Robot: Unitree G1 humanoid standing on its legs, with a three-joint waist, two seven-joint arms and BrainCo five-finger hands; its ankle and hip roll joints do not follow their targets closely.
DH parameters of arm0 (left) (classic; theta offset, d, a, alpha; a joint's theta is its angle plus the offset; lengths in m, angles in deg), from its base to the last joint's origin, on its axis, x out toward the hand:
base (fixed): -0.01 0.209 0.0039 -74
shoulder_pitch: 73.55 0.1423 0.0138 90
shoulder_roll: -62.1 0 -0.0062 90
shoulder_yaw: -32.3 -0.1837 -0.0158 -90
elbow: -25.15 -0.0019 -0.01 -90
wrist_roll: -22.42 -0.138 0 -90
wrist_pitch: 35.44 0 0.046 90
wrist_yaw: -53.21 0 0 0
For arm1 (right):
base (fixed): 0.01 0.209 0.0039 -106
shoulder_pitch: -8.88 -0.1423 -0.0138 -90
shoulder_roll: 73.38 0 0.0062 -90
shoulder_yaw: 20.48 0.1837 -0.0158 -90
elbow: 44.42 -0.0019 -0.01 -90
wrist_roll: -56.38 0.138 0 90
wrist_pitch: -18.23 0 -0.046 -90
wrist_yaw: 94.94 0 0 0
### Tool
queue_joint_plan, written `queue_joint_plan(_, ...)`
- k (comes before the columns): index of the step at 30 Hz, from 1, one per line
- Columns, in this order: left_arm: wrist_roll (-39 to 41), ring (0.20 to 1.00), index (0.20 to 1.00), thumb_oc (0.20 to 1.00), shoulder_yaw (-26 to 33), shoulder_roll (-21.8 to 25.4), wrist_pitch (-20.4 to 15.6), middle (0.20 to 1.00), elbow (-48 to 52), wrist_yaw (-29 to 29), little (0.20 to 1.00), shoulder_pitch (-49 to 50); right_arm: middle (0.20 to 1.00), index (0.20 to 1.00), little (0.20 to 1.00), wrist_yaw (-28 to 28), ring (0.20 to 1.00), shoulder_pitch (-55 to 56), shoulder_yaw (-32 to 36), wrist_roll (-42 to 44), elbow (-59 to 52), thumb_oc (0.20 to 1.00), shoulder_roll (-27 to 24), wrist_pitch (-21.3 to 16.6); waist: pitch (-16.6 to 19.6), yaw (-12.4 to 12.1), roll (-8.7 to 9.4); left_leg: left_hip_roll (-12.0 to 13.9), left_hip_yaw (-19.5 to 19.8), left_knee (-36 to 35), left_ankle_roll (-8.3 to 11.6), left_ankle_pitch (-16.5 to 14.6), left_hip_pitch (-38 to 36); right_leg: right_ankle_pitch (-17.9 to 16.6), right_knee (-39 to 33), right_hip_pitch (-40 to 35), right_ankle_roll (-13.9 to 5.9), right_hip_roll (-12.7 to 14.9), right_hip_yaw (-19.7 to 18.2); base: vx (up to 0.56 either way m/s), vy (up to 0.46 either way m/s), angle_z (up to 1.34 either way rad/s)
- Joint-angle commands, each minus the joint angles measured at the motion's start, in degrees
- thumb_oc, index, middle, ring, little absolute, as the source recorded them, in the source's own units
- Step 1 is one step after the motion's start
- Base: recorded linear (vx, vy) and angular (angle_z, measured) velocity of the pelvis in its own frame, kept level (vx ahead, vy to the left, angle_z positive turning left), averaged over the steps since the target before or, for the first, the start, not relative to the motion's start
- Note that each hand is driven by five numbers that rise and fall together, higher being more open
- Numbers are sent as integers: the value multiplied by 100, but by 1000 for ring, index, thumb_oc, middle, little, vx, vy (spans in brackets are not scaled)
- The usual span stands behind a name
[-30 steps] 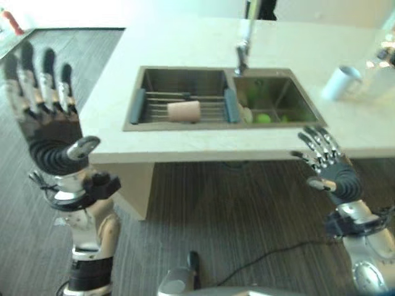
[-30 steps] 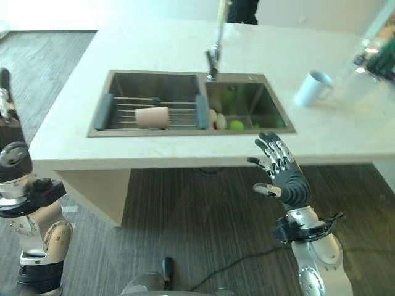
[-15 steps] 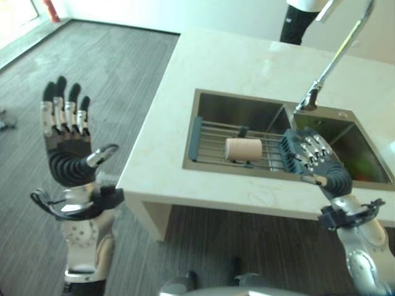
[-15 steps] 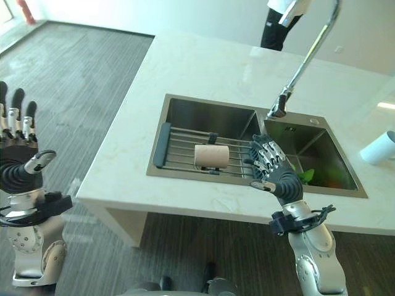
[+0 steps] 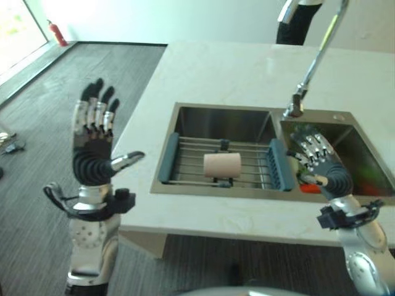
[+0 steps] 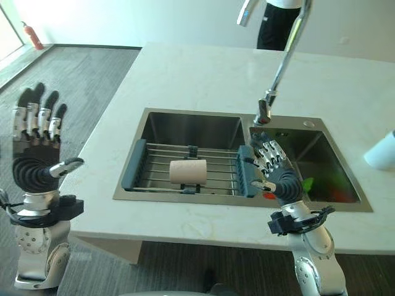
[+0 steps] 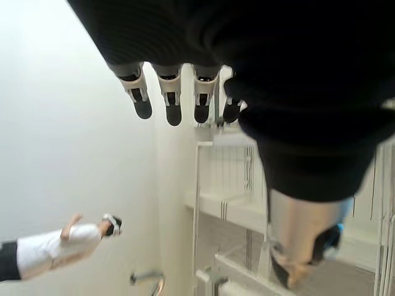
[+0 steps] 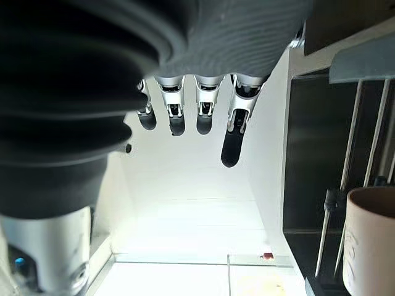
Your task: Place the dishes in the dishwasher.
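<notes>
Over the sink (image 6: pixel 244 123), my right hand (image 6: pixel 276 174) hovers with fingers spread wide and empty beside the rack (image 6: pixel 188 169), where the cup (image 6: pixel 188 171), a smooth beige cylinder, lies on its side across the thin metal bars. My left hand (image 5: pixel 95 148) is up off the tabletop (image 6: pixel 185 74), open too. Looks like I'm just at the reaching step, so next I'd need to swing left hand over and wrap that cup.

No writing, label, number or sign can be read on anything here; the cup (image 6: pixel 188 172) lying on the sink rack (image 6: pixel 154 175) shows a plain side, and the worktop (image 6: pixel 197 74) around the sink carries no print
</notes>
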State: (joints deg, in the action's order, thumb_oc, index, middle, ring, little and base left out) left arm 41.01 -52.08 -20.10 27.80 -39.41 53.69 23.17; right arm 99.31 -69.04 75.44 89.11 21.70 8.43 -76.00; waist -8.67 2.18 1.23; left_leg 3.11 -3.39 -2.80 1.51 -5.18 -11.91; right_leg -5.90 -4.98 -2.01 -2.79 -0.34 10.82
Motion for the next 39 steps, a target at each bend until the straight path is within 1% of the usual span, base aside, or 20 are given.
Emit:
queue_joint_plan(1,-148,1000,1000,1000,90,314,-37,1000,143,-91,1000,35,1000,1000,1000,76,1000,-194,128,136,-396,1000,-95,-340,103,-52,137,-85,-338,1019,267,-39,503,544,31,-322,-375,434,83,-19,-180,-28)
queue_joint_plan(3,-246,1000,1000,1000,34,284,20,1000,113,-235,1000,38,1000,1000,1000,59,1000,-259,80,12,-345,1000,-119,-390,-8,-119,188,-123,-197,2074,352,71,1053,513,31,-336,-275,482,113,-30,-177,-19)
queue_joint_plan(4,-445,1000,1000,1000,-36,285,62,1000,66,-302,1000,12,1000,1000,1000,13,1000,-313,44,-45,-313,1000,-135,-410,-67,-158,178,-147,-105,2251,369,158,1282,507,42,-359,-263,461,114,-17,-81,-18)
queue_joint_plan(6,-686,1000,1000,1000,-186,348,120,1000,-12,-343,1000,-114,1000,1000,1000,-228,1000,-613,-94,-151,-227,1000,-219,-373,-172,-229,123,-144,-139,1547,328,112,1367,560,58,-417,-328,420,50,21,26,-14)
queue_joint_plan(7,-501,1000,1000,1000,-219,332,107,1000,-68,-518,1000,-152,1000,1000,1000,-275,1000,-712,-153,-245,-176,1000,-130,-384,-250,-289,47,21,-160,1357,386,392,1509,655,145,-478,-301,403,49,21,66,-24)
queue_joint_plan(8,-297,1000,1000,1000,-251,332,86,1000,-170,-657,1000,-177,1000,1000,1000,-289,1000,-750,-187,-258,-100,1000,-132,-463,-271,-299,30,38,-151,1304,436,531,1599,694,109,-535,-304,385,23,14,84,-38)
queue_joint_plan(9,-111,1000,1000,1000,-270,310,504,1000,-252,-920,1000,-229,1000,1000,1000,-306,1000,-787,-246,-286,-99,1000,-143,-490,-243,-294,4,9,-98,977,402,409,1521,742,57,-563,-323,403,-1,25,125,-50)
queue_joint_plan(10,-133,1000,1000,1000,-313,303,783,1000,-262,-1047,1000,-222,1000,1000,1000,-221,1000,-770,-203,-214,-139,1000,-175,-500,-191,-258,-57,-14,-63,537,352,393,1267,777,50,-551,-351,415,-9,51,159,-19)
queue_joint_plan(12,-706,1000,1000,1000,-339,396,931,1000,-308,-949,1000,-227,1000,1000,1000,-14,1000,-655,-76,-86,-259,1000,-189,-457,-104,-152,-160,60,-171,113,351,455,928,815,54,-557,-373,402,14,55,131,1)
queue_joint_plan(14,-1159,1000,1000,1000,-360,647,1006,1000,-441,-848,1000,-385,1000,1000,1000,55,1000,-592,30,-70,-336,1000,-241,-425,-7,-61,-230,136,-285,-157,379,506,693,869,45,-617,-385,392,68,70,86,-37)
queue_joint_plan(15,-1233,1000,1000,1000,-357,712,1097,1000,-462,-835,1000,-441,1000,1000,1000,-12,1000,-608,31,-71,-355,1000,-267,-378,23,-55,-240,131,-277,-167,376,497,660,879,42,-640,-390,395,79,83,78,13)
queue_joint_plan(16,-1356,1000,1000,1000,-351,808,1295,1000,-490,-842,1000,-509,1000,1000,1000,-116,1000,-677,-5,-86,-345,1000,-265,-289,76,-69,-250,98,-218,-159,357,473,610,891,45,-671,-393,400,66,67,67,27)
queue_joint_plan(20,-1821,1000,1000,1000,-340,1053,1584,1000,-546,-832,1000,-696,1000,1000,1000,-210,1000,-846,-131,-224,-333,1000,-279,-160,169,-77,-247,36,-188,-145,273,383,510,896,54,-725,-417,443,-41,59,88,15)
queue_joint_plan(23,-2102,1000,1000,1000,-383,1201,1618,1000,-608,-690,1000,-834,1000,1000,1000,-281,1000,-940,-158,-215,-314,1000,-314,-109,202,-59,-247,24,-188,-163,235,334,452,896,60,-736,-438,453,-68,43,57,2)
queue_joint_plan(25,-2222,1000,1000,1000,-339,1301,1866,1000,-668,-720,1000,-899,1000,1000,1000,-244,1000,-977,-112,-237,-309,1000,-330,-26,252,-11,-258,17,-217,-186,201,279,381,904,75,-736,-457,454,-122,60,77,-8)
queue_joint_plan(28,-2348,1000,1000,1000,-362,1339,2046,1000,-720,-816,1000,-948,1000,1000,1000,-190,1000,-974,-91,-255,-314,1000,-333,17,276,32,-264,11,-245,-195,176,240,336,908,82,-733,-464,450,-162,30,44,-7)
queue_joint_plan(30,-2450,1000,1000,1000,-423,1410,2287,1000,-778,-812,1000,-1028,1000,1000,1000,-162,1000,-1000,-97,-264,-294,1000,-358,51,287,74,-269,6,-277,-199,158,215,304,906,87,-726,-469,441,-207,16,43,-8)
queue_joint_plan(31,-2611,1000,1000,1000,-512,1475,2472,1000,-899,-877,1000,-1145,1000,1000,1000,-141,1000,-1059,-129,-284,-274,1000,-380,86,297,118,-276,0,-313,-197,142,195,280,905,99,-715,-476,435,-244,13,45,-13)
queue_joint_plan(37,-3103,1000,1000,1000,-1006,1621,3180,1000,-1236,-1146,1000,-1708,1000,1000,1000,-157,1000,-1266,-272,-322,-159,1000,-434,150,324,248,-306,-14,-396,-207,106,138,194,900,120,-706,-503,423,-331,17,28,-11)
queue_joint_plan(39,-2973,1000,1000,1000,-1155,1665,3509,1000,-1395,-1306,1000,-1868,1000,1000,1000,-138,1000,-1303,-296,-301,-132,1000,-473,159,336,300,-319,-21,-422,-207,96,122,169,904,129,-704,-511,417,-363,26,22,-13)
